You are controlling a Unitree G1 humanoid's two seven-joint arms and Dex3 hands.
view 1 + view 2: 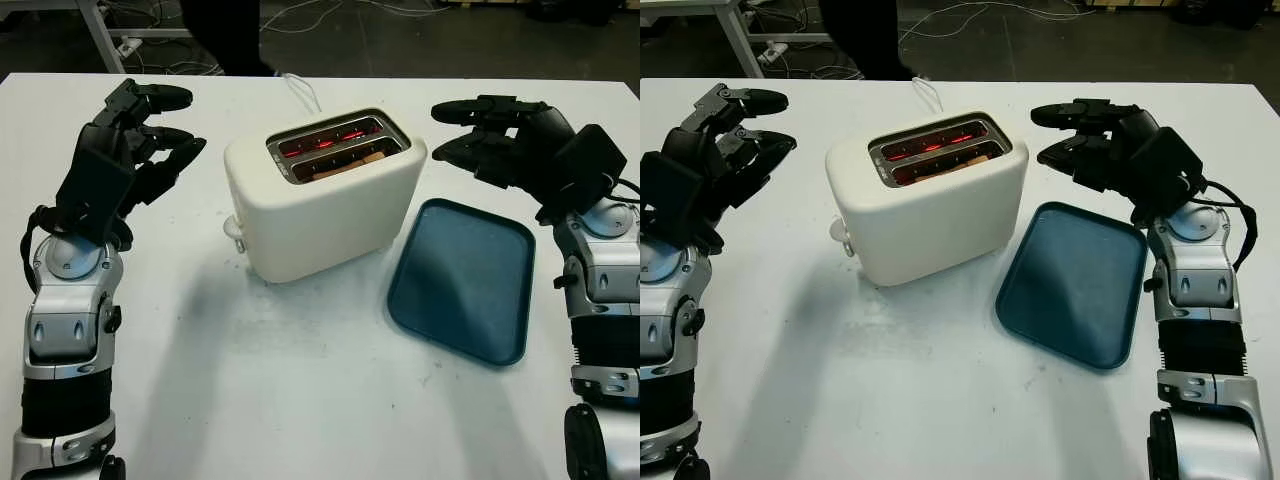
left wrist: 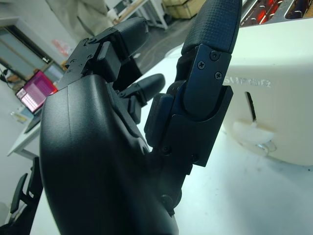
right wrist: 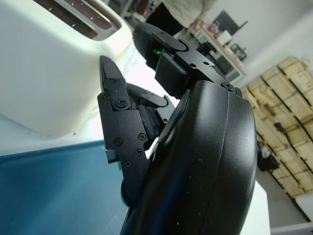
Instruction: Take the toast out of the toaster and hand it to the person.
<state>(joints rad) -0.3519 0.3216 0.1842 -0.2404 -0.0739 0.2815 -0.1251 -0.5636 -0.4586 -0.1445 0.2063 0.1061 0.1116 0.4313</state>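
Bare table [image 1: 300, 380] flanks the toaster [image 1: 325, 195] on its left; a tray [image 1: 465, 278] lies seemingly just beside its right.

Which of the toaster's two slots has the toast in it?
The slot nearer the robot: the toast shows as a tan strip there. The far slot of the toaster shows just glowing red elements.

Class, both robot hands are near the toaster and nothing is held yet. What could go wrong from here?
1. The slots of the toaster glow red, so fingers reaching in may meet heat.
2. The toast sits low, giving little to grip.
3. The right hand hovers above the tray and might knock it.
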